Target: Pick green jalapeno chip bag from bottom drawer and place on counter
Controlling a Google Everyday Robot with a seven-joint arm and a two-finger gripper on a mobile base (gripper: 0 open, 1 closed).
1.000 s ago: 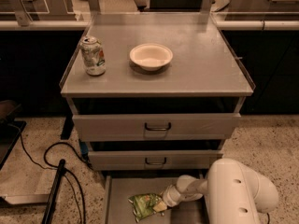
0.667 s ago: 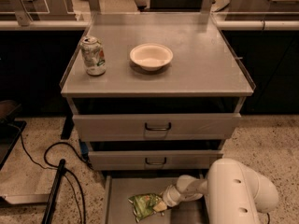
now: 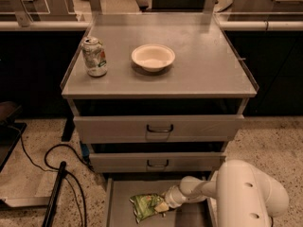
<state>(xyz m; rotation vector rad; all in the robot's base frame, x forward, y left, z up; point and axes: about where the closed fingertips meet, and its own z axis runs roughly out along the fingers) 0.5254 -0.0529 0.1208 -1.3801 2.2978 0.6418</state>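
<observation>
The green jalapeno chip bag (image 3: 146, 205) lies flat on the floor of the open bottom drawer (image 3: 120, 193), left of centre. My gripper (image 3: 164, 204) reaches in from the right at the end of my white arm (image 3: 246, 193) and sits against the bag's right edge. The counter (image 3: 203, 56) is the flat grey top of the cabinet above the drawers.
A green-and-white soda can (image 3: 94, 56) and a white bowl (image 3: 153, 57) stand on the counter's left and middle. Two handled drawers (image 3: 159, 128) are shut above the open one. Black cables (image 3: 57, 164) and a dark pole lie on the floor at left.
</observation>
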